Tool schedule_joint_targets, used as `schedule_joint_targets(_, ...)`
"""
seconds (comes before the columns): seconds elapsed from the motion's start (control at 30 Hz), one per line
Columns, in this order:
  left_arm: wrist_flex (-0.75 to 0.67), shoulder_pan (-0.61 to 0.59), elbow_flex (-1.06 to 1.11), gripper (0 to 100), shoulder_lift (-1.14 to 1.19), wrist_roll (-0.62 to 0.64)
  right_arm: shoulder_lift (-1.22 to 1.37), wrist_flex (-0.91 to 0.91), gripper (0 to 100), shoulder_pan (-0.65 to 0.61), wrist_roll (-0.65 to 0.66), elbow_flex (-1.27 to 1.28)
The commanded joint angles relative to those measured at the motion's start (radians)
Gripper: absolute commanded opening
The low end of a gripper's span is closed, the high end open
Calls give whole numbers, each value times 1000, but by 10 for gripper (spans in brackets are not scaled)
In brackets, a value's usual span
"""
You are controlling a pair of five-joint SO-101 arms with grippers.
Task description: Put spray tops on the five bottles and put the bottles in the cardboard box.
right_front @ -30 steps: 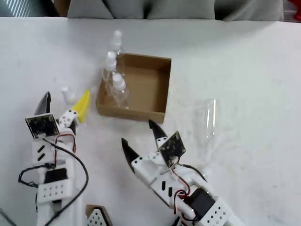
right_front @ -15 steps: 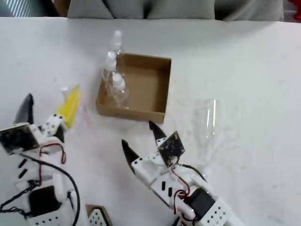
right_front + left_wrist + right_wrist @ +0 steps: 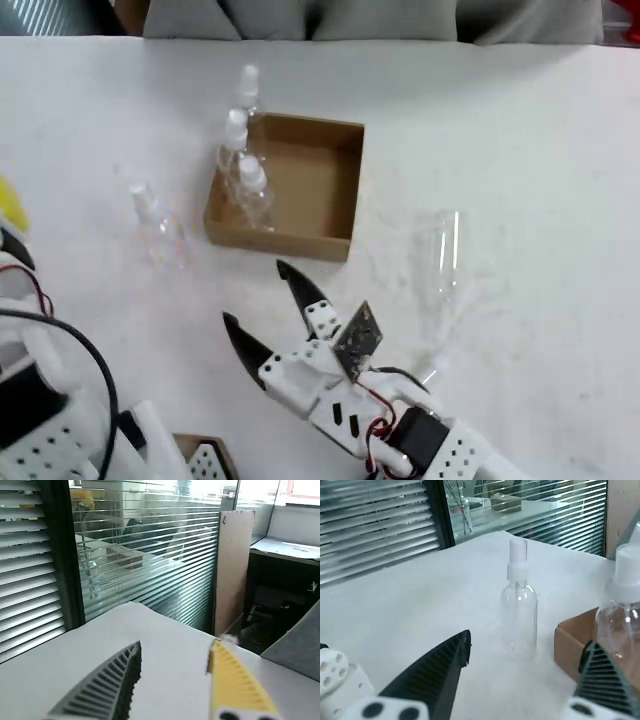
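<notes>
1. The left gripper (image 3: 176,647) has its black finger (image 3: 107,690) and yellow finger (image 3: 235,685) spread apart with nothing between them. In the high view the yellow finger shows at the far left edge, mid-height.
2. The right gripper (image 3: 256,294) has two black fingers splayed wide, released and empty. It sits lower centre in the high view, tips aimed toward the upper left and short of the box's near wall.
3. The lone bottle (image 3: 152,218) is clear with a white spray top on. It stands upright on the table (image 3: 520,130), long axis vertical, top up. It is left of the cardboard box (image 3: 300,243) and apart from it. In the right wrist view it stands at frame centre, beyond the open fingers.
4. The cardboard box is open-topped, upper centre in the high view.
5. The inner bottle (image 3: 252,188) is capped, upright, inside the box by its left wall.
6. The wall bottle (image 3: 235,135) is capped and upright at that same left wall. I cannot tell whether it is inside or just outside.
7. The corner bottle (image 3: 247,88) is capped and upright, just beyond the box's upper-left corner.
8. The faint bottle (image 3: 440,255) lies right of the box, clear, with no white top seen. Its long axis runs up-down the frame. I cannot tell whether it stands or lies.
</notes>
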Motion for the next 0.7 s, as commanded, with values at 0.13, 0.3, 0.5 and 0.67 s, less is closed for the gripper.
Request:
schedule_joint_targets(0.13,6,-120,-199,24,286,12,291,-357,319,-8,14,-6)
schedule_joint_targets(0.3,5,-186,-213,23,469,12,558,-490,319,-8,11,-106)
schedule_joint_targets(0.5,-2,-236,-213,23,588,12,903,-654,319,-30,5,-249)
schedule_joint_targets(0.67,-63,-262,-212,23,605,12,1208,-799,320,-84,9,-370)
